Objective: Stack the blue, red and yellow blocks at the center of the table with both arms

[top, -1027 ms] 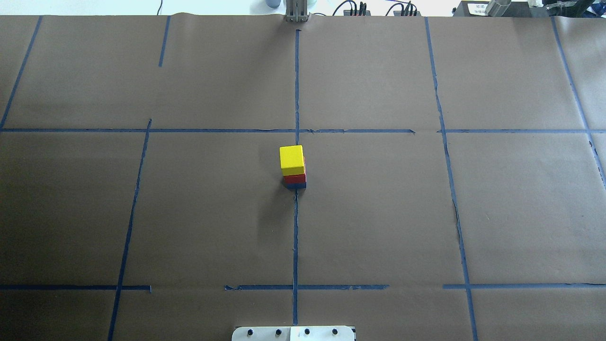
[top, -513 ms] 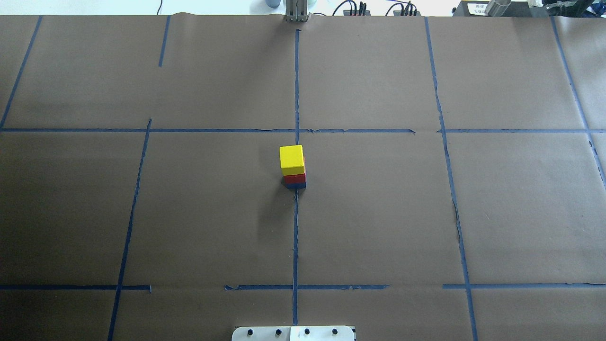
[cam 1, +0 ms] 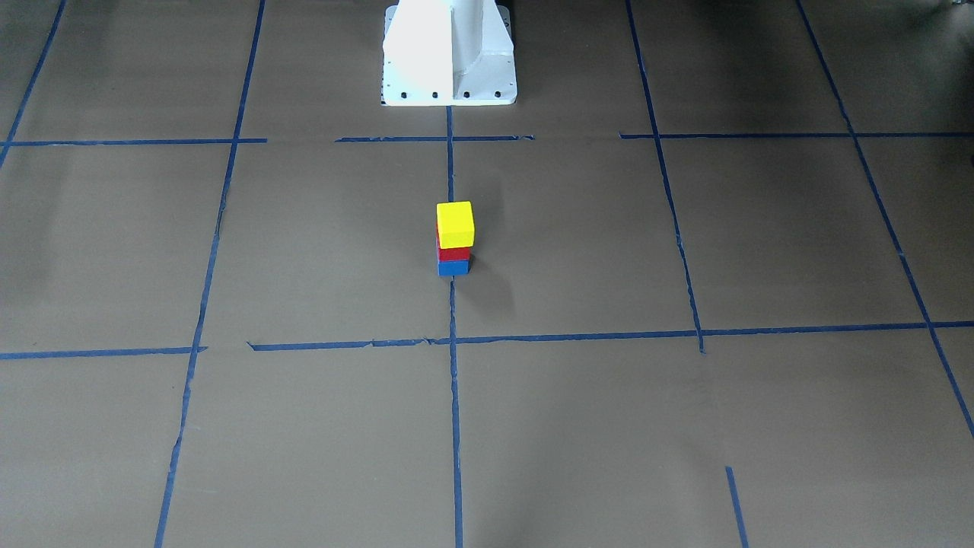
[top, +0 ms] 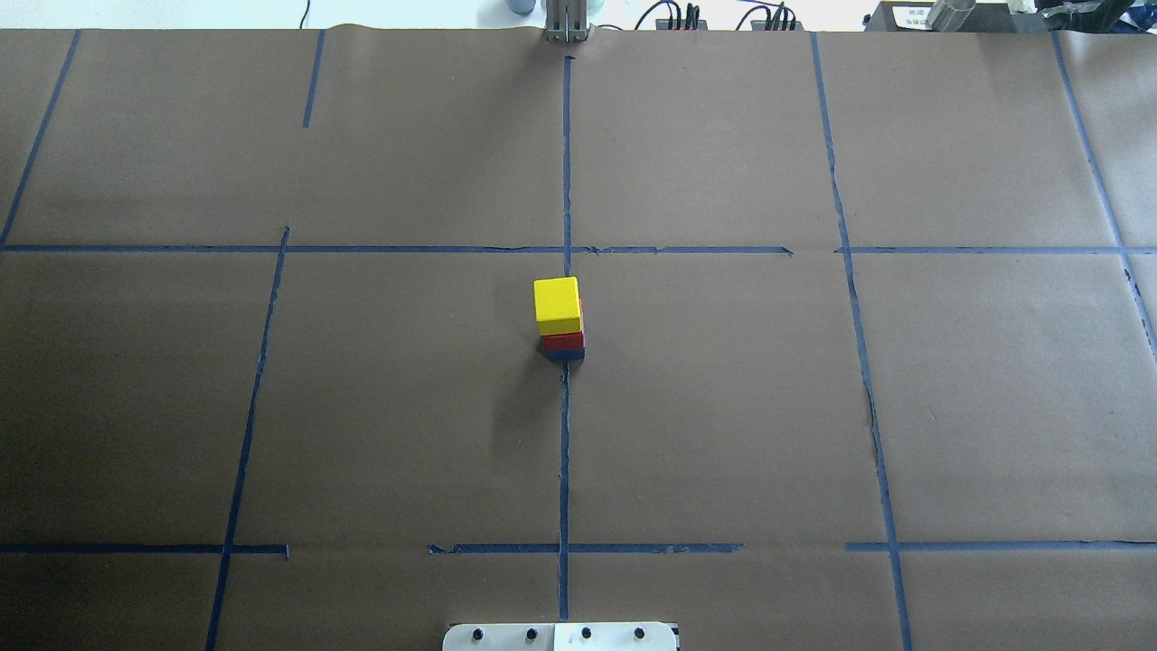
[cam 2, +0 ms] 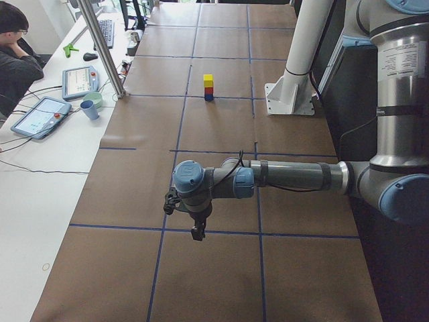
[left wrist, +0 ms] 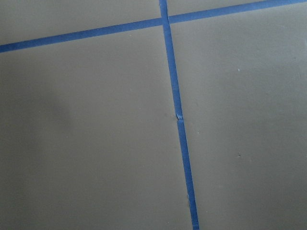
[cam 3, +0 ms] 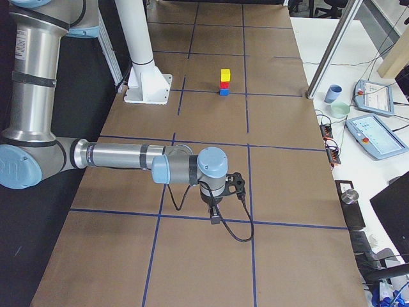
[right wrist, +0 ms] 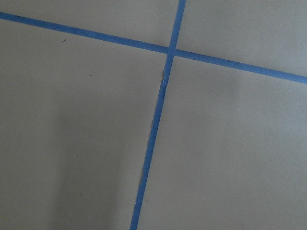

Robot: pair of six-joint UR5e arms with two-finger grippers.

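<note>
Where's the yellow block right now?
In the overhead view the yellow block sits mid-frame, topping the red block, which rests on the blue block on the centre tape line.

At the centre of the desk point(top: 723, 407) the top block point(top: 556, 303) sits on the middle block point(top: 564, 341), itself on the bottom block point(top: 566, 354), straight ahead of the robot base point(top: 560, 637), while the left end effector point(cam 2: 196, 234) and right end effector point(cam 3: 216, 220) hang over opposite ends, well apart from all three.
</note>
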